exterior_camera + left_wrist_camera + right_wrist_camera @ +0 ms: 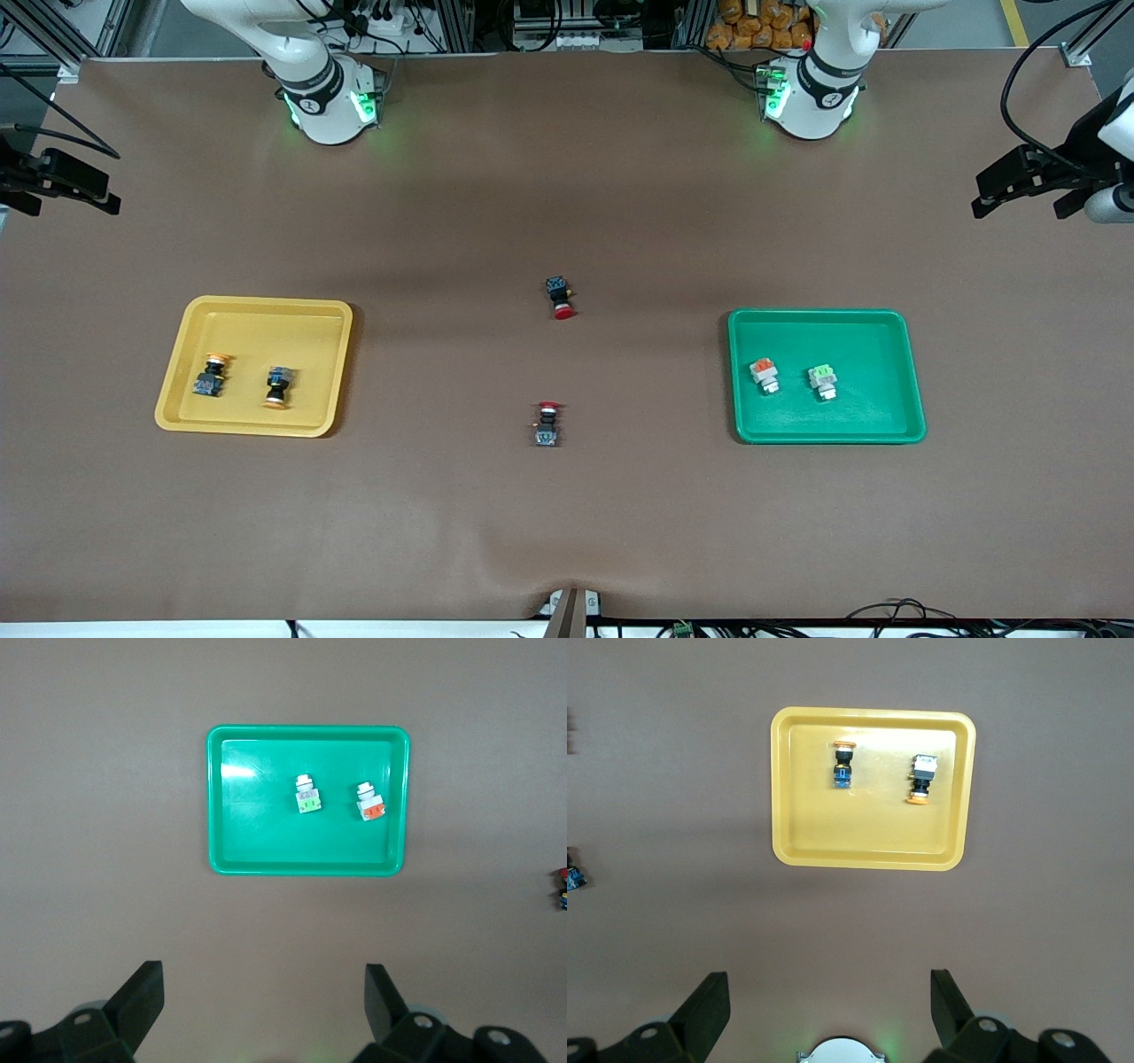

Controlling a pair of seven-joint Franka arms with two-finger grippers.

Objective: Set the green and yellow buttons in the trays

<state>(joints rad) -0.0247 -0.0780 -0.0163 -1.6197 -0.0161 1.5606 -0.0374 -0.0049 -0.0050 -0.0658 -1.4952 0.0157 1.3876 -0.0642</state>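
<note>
The yellow tray [257, 307] lies toward the right arm's end and holds two black-bodied buttons with yellow-orange caps [213, 375] [278, 387]. In the right wrist view the tray [873, 716] and both buttons [844, 764] [922, 778] show from high above. The green tray [824, 315] lies toward the left arm's end with an orange-topped white button [764, 374] and a green-topped one [823, 381], the latter also in the left wrist view [306, 796]. My left gripper [264, 973] and right gripper [829, 979] hang open and empty high over bare table near their bases.
Two black switches with red caps lie on the table between the trays, one farther from the front camera [560, 298] and one nearer [547, 424]. My black grippers jut in at both table ends. The brown mat lies flat at its near edge.
</note>
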